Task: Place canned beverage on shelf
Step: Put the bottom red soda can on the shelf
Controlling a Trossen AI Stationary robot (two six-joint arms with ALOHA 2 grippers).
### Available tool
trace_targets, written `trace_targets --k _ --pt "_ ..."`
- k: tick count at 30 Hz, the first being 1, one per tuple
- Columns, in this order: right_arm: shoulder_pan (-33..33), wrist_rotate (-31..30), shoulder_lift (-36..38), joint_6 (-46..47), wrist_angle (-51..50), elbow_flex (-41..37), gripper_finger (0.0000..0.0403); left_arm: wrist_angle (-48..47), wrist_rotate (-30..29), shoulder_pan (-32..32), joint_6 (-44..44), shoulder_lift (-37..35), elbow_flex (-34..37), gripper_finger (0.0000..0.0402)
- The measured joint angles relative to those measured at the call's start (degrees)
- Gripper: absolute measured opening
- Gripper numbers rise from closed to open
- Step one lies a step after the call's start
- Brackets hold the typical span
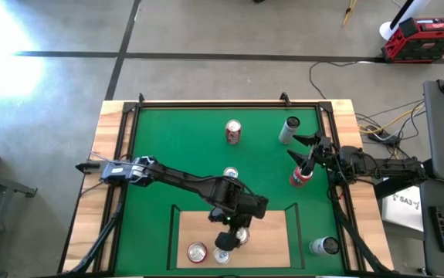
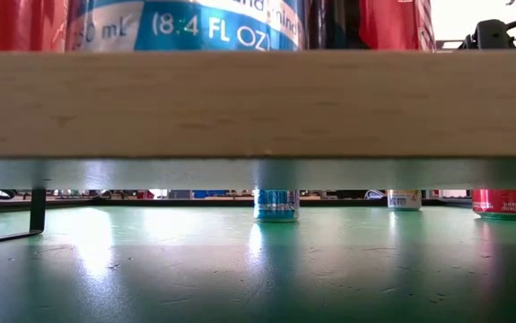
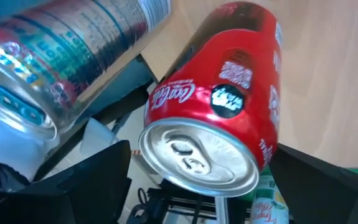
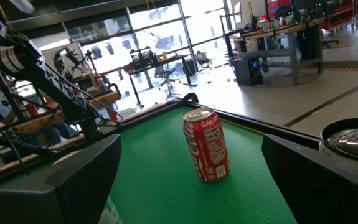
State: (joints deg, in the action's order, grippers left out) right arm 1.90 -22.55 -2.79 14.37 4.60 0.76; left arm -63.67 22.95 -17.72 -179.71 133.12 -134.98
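Shelf (image 1: 276, 239) already has three cans under left claw (image 1: 229, 238), wide open; several more wait on tabletop.

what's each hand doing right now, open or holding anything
Left hand: over the shelf, fingers open either side of a red can; holding nothing.
Right hand: open, empty.

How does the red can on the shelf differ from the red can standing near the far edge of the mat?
The red can on the shelf stands on the pale wood shelf, close beside a silver-blue can, with the left gripper just over there. The far red can stands alone on bare green mat, with no gripper near it. Both are upright red cola cans with unopened silver tops.
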Motion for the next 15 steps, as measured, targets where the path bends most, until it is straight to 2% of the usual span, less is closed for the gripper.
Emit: trace_targets --k 8,15 --pt "0.0 0.0 0.0 0.0 0.0 0.0 0.0381 -0.8 -2.7 0.0 -0.4 0.0 0.0 0.0356" --pt "0.0 0.0 0.0 0.0 0.0 0.0 0.0381 -0.8 -2.9 -0.1 0.6 0.0 0.0 0.0334"
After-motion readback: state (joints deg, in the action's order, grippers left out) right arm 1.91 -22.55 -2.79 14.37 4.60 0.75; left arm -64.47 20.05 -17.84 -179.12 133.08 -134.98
